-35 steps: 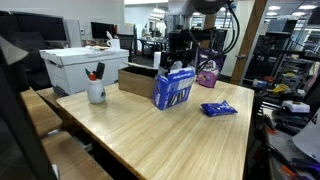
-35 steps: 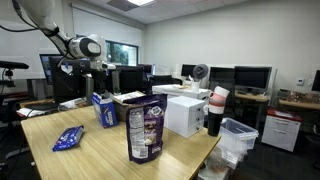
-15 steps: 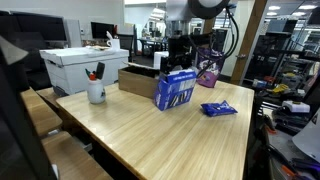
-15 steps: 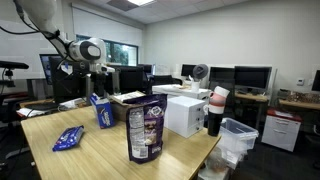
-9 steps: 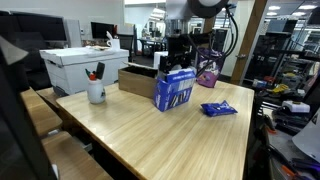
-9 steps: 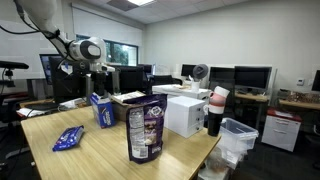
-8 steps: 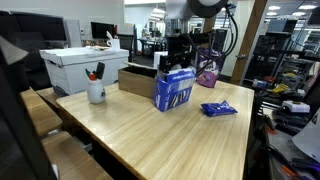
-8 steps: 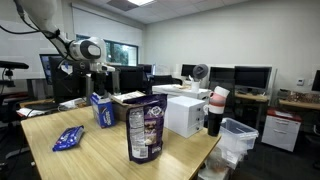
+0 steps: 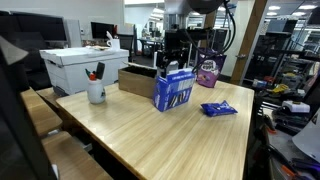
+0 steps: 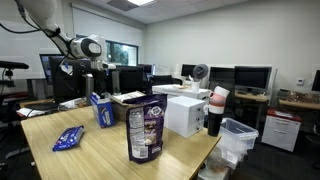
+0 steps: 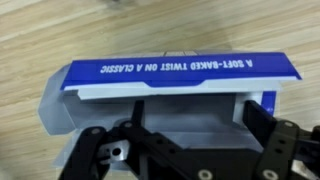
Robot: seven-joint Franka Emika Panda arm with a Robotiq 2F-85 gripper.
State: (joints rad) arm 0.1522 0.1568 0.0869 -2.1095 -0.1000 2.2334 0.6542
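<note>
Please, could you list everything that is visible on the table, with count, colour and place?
blue-and-white cardboard box: one, blue and white, upright mid-table, under the claw
flat blue packet: one, blue, lying beside that box
purple snack bag: one, purple, standing near a table edge
white ceramic mug: one, white, holding pens
large white cardboard box: one, white, behind the mug
brown cardboard tray: one, brown
light wooden table: one
claw: one, black, open

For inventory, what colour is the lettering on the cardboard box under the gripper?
White lettering on blue; wrist view.
</note>
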